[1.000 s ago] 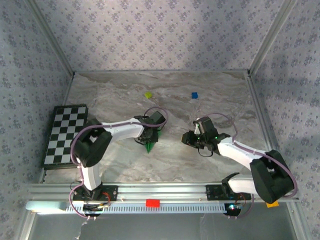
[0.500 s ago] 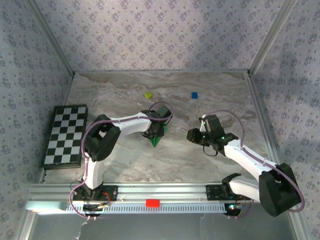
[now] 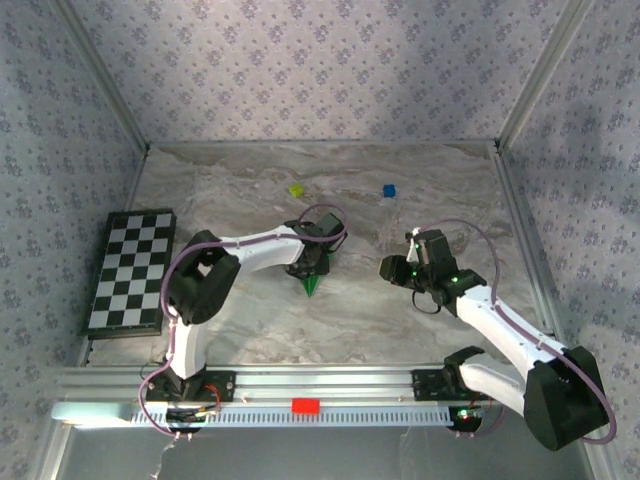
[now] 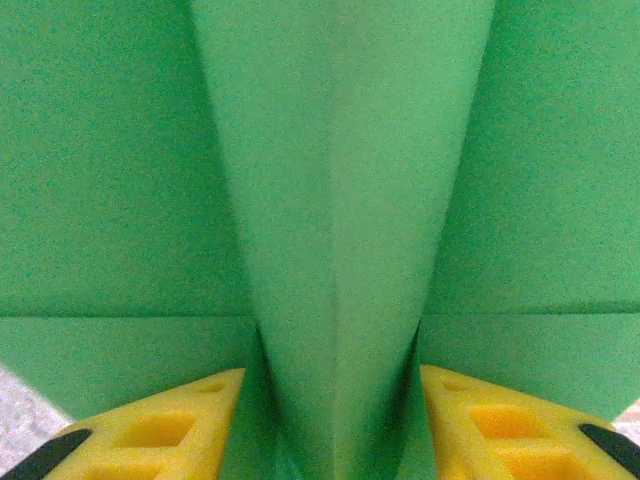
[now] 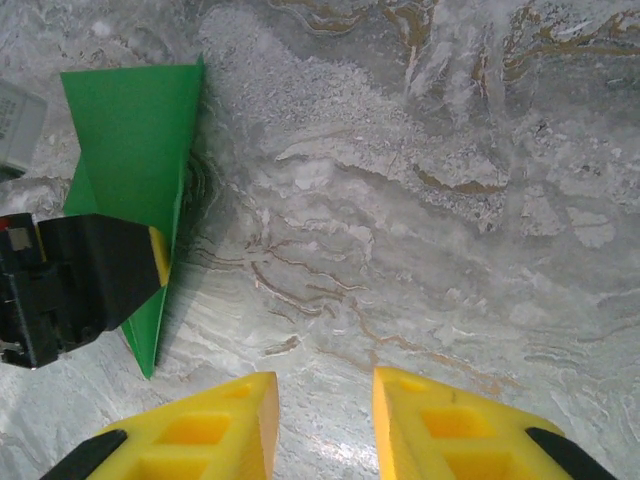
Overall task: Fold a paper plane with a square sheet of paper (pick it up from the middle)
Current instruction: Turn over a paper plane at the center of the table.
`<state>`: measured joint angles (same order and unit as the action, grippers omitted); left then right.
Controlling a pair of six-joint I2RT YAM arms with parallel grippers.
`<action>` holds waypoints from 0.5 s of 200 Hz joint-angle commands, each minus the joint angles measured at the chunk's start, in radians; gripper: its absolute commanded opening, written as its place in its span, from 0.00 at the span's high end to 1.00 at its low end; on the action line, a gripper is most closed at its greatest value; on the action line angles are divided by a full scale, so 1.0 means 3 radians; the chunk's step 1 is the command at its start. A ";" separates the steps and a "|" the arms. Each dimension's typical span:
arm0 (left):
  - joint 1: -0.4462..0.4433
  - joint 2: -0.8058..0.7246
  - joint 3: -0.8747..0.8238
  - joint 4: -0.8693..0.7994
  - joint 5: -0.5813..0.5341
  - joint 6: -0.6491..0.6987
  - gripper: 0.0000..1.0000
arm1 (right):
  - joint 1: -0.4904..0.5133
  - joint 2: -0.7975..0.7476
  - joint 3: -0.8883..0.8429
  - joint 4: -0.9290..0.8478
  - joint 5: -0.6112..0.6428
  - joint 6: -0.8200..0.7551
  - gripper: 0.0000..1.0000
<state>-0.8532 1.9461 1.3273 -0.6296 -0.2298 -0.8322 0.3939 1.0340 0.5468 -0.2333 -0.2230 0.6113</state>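
Left wrist: your left fingers [image 4: 170, 432] straddle the centre crease of the paper plane [image 4: 340, 200], part open. I cannot tell whether they pinch it.

– Where does it lie, and what's my step?

– Mid-worktop [image 5: 450, 150], nose toward the bases. I judge you're setting it down. Your right fingers [image 5: 205, 432] stand slightly apart, empty. Next, lift straight off without dragging the fold.

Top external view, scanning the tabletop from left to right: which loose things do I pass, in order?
checkerboard → green paper plane → blue block. The yellow-green block is left out, since it lines up too closely with the plane to rank.
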 commanded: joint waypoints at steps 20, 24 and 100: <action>-0.0030 -0.0281 0.0024 -0.0124 -0.0120 -0.0065 0.55 | -0.0043 -0.0058 0.0059 -0.0108 0.0040 -0.0055 0.68; -0.0030 -0.0290 0.0024 -0.0125 -0.0121 -0.0066 0.55 | -0.0045 -0.0061 0.0062 -0.0114 0.0039 -0.0057 0.68; -0.0071 -0.1047 -0.0278 -0.0108 -0.0730 0.0059 0.51 | -0.0239 -0.0285 0.0506 -0.0629 0.0751 -0.0547 0.52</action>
<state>-0.8673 1.7668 1.2938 -0.6327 -0.3103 -0.8368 0.3435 1.0054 0.6178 -0.3347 -0.1539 0.5381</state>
